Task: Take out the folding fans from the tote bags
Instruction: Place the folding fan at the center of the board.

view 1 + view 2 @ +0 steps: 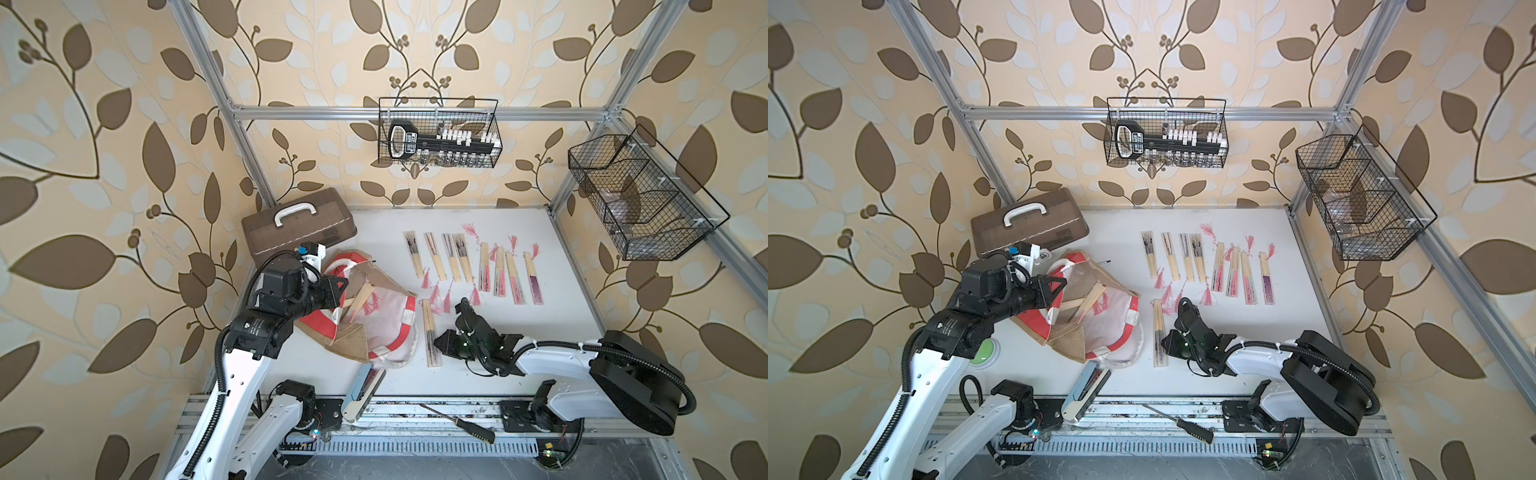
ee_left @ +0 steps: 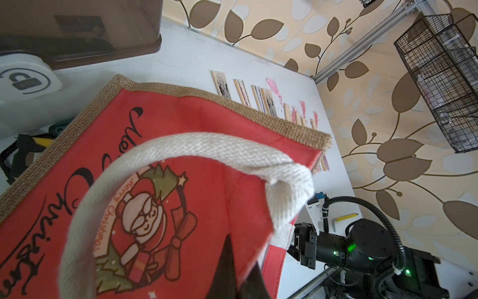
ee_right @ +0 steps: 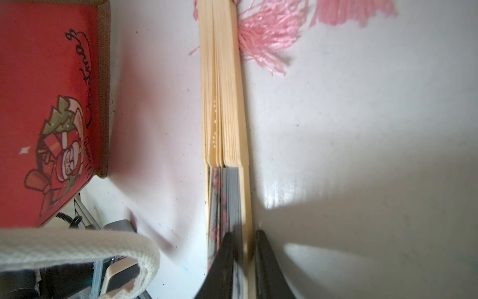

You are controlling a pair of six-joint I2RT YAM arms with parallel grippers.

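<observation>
Two folding fans [image 1: 360,300] at least lie inside the tote bag [image 1: 351,345] on its whitish lining, pink tassels [image 1: 371,302] beside them. Their long axes slant, the far ends leaning toward the robot's right, so they are not quite parallel to the row of fans [image 1: 473,262] laid out across the back of the tabletop [image 1: 540,340].

The left fingers [image 2: 227,269] are pressed together on the bag's red panel, next to the white handle [image 2: 207,147]. They hold that side up so the mouth gapes toward the right arm.

The right fingers [image 3: 266,266] sit low, narrowly parted astride the near end of a single folded fan [image 3: 225,103] lying on the tabletop just beside the bag. I cannot tell whether they press it.

From those right fingers, the bagged fans lie to the robot's left and somewhat farther back, beyond the red-and-white rim [image 1: 410,309]. The right arm is the free one and faces the opening, so I judge it suits the reach. Its fingers would need to turn across that slant.
</observation>
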